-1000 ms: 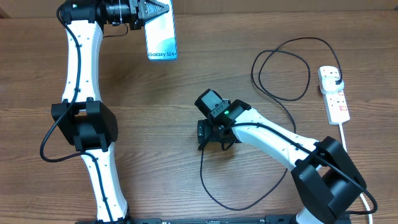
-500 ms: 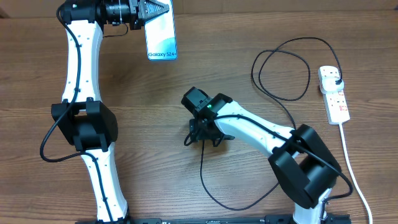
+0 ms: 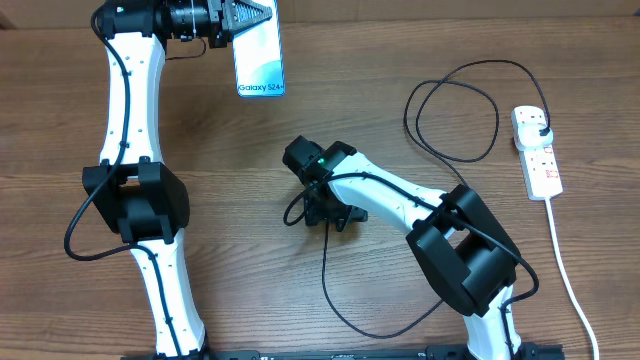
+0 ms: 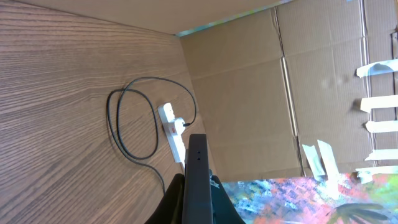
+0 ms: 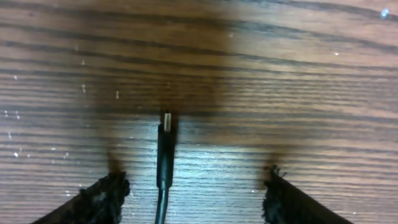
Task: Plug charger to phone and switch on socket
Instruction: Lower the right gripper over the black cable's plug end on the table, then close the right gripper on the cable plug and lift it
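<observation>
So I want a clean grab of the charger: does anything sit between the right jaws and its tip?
Nothing visible does. The tip lies on the bare table between the open right jaws, untouched, with only wood around it.

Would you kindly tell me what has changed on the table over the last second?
The right gripper shifted slightly and lowered a little and now straddles the charger's connector tip, with its fingers open on either side and nothing gripped yet. Unchanged: the left gripper holds the phone at the far edge, and the socket strip has not moved.
</observation>
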Controlling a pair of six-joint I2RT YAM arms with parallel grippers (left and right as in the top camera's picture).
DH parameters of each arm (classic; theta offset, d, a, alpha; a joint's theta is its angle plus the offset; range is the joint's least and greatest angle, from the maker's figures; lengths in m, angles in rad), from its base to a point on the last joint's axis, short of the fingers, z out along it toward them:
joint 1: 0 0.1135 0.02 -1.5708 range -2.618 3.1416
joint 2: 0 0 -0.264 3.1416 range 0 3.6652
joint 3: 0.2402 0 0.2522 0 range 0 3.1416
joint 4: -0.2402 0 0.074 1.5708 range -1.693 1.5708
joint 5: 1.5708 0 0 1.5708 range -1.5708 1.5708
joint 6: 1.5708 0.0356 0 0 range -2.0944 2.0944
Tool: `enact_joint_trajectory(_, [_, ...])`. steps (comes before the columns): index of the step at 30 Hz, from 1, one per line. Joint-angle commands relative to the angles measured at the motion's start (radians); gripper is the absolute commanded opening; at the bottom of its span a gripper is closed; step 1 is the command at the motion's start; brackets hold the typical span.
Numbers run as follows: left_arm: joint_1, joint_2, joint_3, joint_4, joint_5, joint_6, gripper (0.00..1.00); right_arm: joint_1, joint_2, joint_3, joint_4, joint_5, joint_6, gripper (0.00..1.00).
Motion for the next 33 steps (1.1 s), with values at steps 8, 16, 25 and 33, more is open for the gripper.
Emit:
enact_joint_trajectory(8, [-0.007,-0.042,0.025,0.001,0.048,-0.01,0.04,0.001,0.009,0.022,0.002,0.014,0.004,0.59])
enact_joint_trajectory(16, [-0.007,-0.042,0.025,0.001,0.05,-0.003,0.04,0.001,0.009,0.027,0.01,0.014,0.01,0.51])
enact_joint_trajectory(25, [-0.007,-0.042,0.025,0.001,0.049,-0.003,0.05,0.001,0.009,0.033,0.02,0.013,0.012,0.41])
enact_joint_trajectory(33, [-0.007,-0.042,0.025,0.001,0.049,-0.003,0.04,0.001,0.009,0.033,0.023,0.01,0.012,0.27])
